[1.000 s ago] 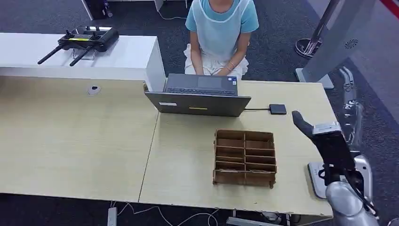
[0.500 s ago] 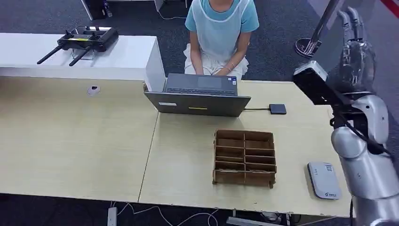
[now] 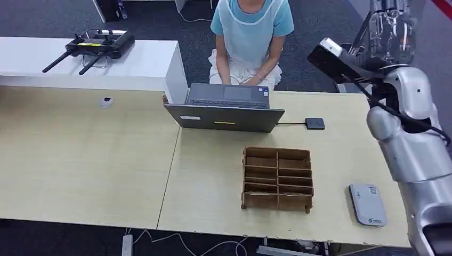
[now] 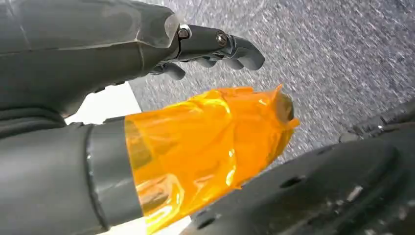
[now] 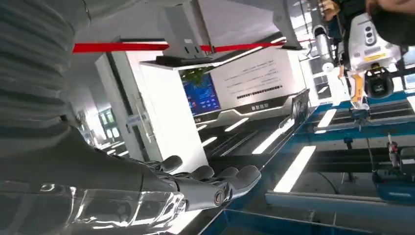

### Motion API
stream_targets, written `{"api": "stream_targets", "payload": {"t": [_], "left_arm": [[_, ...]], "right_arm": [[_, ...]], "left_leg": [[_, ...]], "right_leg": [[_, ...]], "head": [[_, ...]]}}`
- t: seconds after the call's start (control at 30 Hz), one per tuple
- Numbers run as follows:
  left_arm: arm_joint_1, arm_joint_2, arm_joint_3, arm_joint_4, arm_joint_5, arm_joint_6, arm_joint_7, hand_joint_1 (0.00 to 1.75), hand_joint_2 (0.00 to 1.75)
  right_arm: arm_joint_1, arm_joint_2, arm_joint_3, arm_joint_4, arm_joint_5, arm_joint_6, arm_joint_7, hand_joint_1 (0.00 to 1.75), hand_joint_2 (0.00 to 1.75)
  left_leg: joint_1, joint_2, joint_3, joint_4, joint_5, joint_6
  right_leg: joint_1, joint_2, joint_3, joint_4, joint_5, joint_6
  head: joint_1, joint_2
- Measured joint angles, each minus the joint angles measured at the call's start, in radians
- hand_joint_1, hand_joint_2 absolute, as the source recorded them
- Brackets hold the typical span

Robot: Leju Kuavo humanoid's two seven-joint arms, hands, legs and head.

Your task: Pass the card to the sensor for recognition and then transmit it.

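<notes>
From the head view, the right arm is raised high beside the table (image 3: 80, 154), with the right hand (image 3: 392, 29) at the top edge of the picture. The right wrist view shows what the head view does not: its fingers (image 5: 215, 178) lie nearly straight, side by side, and hold nothing. In the left wrist view the left hand (image 4: 147, 112) hangs over grey carpet, thumb wrapped in orange film, fingers slightly bent, also with nothing in them. The sensor (image 3: 367, 204) lies on the table just beside the cardboard tray (image 3: 277, 179). I cannot find the card.

right hand (image 3: 392, 24) cut off by frame edge
</notes>
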Motion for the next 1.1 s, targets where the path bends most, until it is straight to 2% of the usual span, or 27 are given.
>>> {"api": "stream_targets", "payload": {"t": [0.17, 0.4, 0.8, 0.97, 1.1], "left_arm": [[-0.001, 0.006, 0.0, 0.0, 0.013, 0.007, -0.021, 0.0, 0.0], [-0.002, 0.009, 0.0, 0.0, 0.015, 0.008, -0.023, 0.0, 0.0], [-0.002, 0.013, 0.004, 0.0, 0.053, 0.003, -0.038, 0.0, 0.0], [-0.002, 0.018, 0.013, 0.0, 0.078, 0.038, -0.078, 0.0, 0.0], [-0.002, 0.023, 0.014, 0.0, 0.082, 0.033, -0.084, 0.0, 0.0]], "right_arm": [[-0.056, 0.008, 0.049, 0.108, 0.044, 0.013, 0.018, 0.0, 1.75], [-0.078, 0.013, 0.075, 0.161, 0.053, 0.013, 0.019, 0.0, 1.75], [-0.103, 0.026, 0.1, 0.249, 0.058, 0.005, 0.028, 0.0, 1.75], [-0.103, 0.037, 0.101, 0.306, 0.071, -0.01, 0.027, 0.0, 1.75], [-0.102, 0.049, 0.103, 0.337, 0.082, -0.01, 0.019, 0.0, 1.75]], "left_leg": [[0.0, -0.001, 0.0, 0.0, 0.0, 0.0], [0.0, -0.001, 0.0, 0.0, 0.0, 0.0], [0.0, -0.001, 0.0, 0.0, 0.0, 0.0], [0.0, -0.001, 0.0, 0.0, 0.0, 0.0], [0.0, -0.001, 0.0, 0.0, 0.0, 0.0]], "right_leg": [[0.0, 0.0, 0.0, 0.0, 0.0, 0.0], [0.0, 0.0, 0.0, 0.0, 0.0, 0.0], [0.0, 0.0, 0.0, 0.0, 0.0, 0.0], [0.0, 0.0, 0.0, 0.0, 0.0, 0.0], [0.0, 0.0, 0.0, 0.0, 0.0, 0.0]], "head": [[0.0, 0.0], [0.0, 0.0], [0.0, 0.0], [0.0, 0.0], [0.0, 0.0]]}}
